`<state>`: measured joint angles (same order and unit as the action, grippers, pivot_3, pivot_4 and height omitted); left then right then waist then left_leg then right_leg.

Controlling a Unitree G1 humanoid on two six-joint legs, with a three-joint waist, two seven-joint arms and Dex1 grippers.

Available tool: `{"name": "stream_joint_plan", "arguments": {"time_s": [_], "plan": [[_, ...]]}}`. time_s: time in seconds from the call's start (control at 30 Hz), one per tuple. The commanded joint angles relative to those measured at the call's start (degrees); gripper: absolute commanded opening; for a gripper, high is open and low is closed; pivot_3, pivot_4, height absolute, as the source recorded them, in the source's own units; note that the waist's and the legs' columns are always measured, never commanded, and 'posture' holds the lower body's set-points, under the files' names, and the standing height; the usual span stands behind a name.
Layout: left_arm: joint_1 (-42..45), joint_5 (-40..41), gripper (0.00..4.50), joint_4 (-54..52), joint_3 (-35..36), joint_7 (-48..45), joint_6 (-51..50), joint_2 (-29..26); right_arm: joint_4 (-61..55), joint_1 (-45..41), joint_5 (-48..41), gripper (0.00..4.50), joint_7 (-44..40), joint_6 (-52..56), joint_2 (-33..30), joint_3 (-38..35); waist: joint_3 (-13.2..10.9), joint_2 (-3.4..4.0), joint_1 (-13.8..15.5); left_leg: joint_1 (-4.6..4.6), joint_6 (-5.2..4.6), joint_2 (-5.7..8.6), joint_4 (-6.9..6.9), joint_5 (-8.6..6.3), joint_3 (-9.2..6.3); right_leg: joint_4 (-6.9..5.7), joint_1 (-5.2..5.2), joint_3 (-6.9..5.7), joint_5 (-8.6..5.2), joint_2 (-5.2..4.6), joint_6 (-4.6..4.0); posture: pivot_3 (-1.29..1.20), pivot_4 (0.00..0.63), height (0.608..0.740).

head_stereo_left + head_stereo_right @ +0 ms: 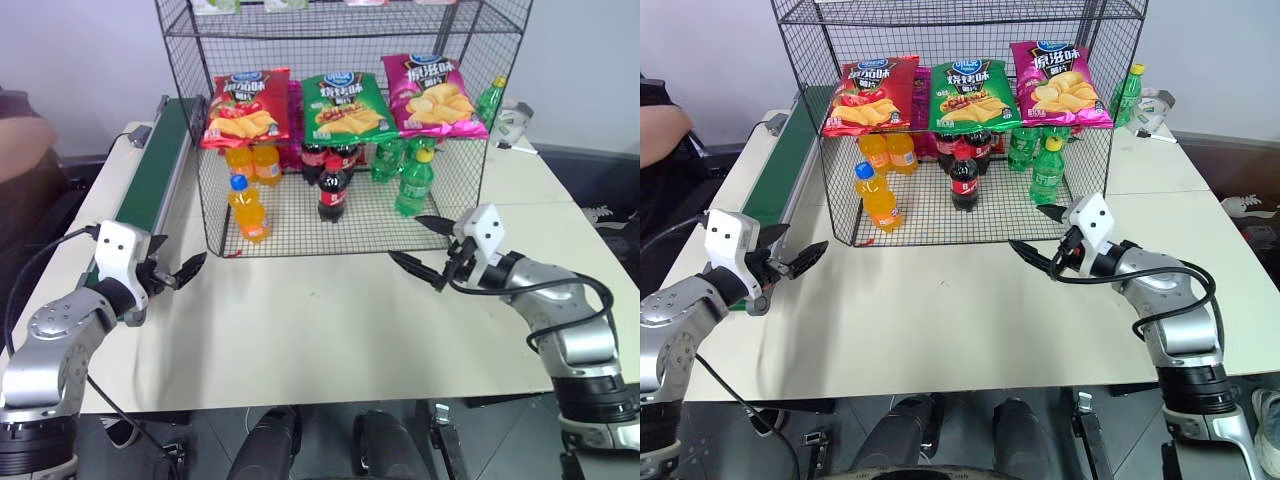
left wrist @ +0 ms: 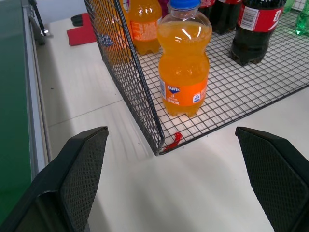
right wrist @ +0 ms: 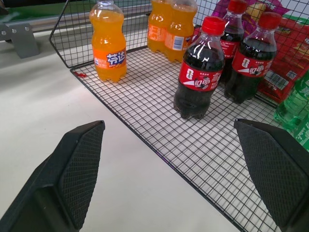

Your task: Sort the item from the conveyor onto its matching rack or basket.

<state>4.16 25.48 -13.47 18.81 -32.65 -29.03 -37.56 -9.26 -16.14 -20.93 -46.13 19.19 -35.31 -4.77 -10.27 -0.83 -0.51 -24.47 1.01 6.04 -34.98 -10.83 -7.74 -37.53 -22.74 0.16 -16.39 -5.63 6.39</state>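
Note:
The item, a small orange soda bottle (image 1: 247, 208) with a blue cap, stands upright at the front left of the black wire rack's (image 1: 300, 251) bottom shelf. It is close up in the left wrist view (image 2: 184, 67), just behind the rack's front corner. My left gripper (image 1: 183, 271) hovers open and empty over the table, left of that corner and beside the conveyor (image 1: 155, 170), whose green belt carries nothing. My right gripper (image 1: 405, 238) is open and empty in front of the rack's right half, pointing toward the bottles.
Two more orange bottles (image 1: 253, 160), cola bottles (image 1: 333, 190) and green bottles (image 1: 415, 182) stand on the same shelf. Three chip bags (image 1: 345, 105) lie on the shelf above. A green bottle (image 1: 490, 100) stands outside the rack on the right. A person's arm (image 1: 20, 145) shows at far left.

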Motion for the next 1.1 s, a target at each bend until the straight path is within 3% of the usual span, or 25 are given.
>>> {"name": "stream_joint_plan", "arguments": {"time_s": [0.03, 1.1], "plan": [[-0.1, -0.8, 4.42, -0.3, 1.1, -0.4, 2.0, -0.5, -0.7, -1.1, 0.0, 4.5, 0.1, -1.3, 0.2, -0.4, 0.0, 0.0, 0.0, 0.0, 0.0, 0.0, 0.0, 0.0, 0.0, 0.0, 0.0, 0.0, 0.0, 0.0, 0.0, 0.0, 0.15, 0.74], [0.0, -0.8, 4.42, -0.6, 2.6, 0.1, 2.2, -0.6, 1.9, -4.1, 0.9, 4.5, -0.5, -2.8, 2.2, 1.8, 0.0, 0.01, 0.0, 0.0, 0.0, 0.0, 0.04, 0.0, 0.0, 0.04, -0.02, 0.0, 0.0, 0.01, 0.0, 0.0, 0.15, 0.74]]}}
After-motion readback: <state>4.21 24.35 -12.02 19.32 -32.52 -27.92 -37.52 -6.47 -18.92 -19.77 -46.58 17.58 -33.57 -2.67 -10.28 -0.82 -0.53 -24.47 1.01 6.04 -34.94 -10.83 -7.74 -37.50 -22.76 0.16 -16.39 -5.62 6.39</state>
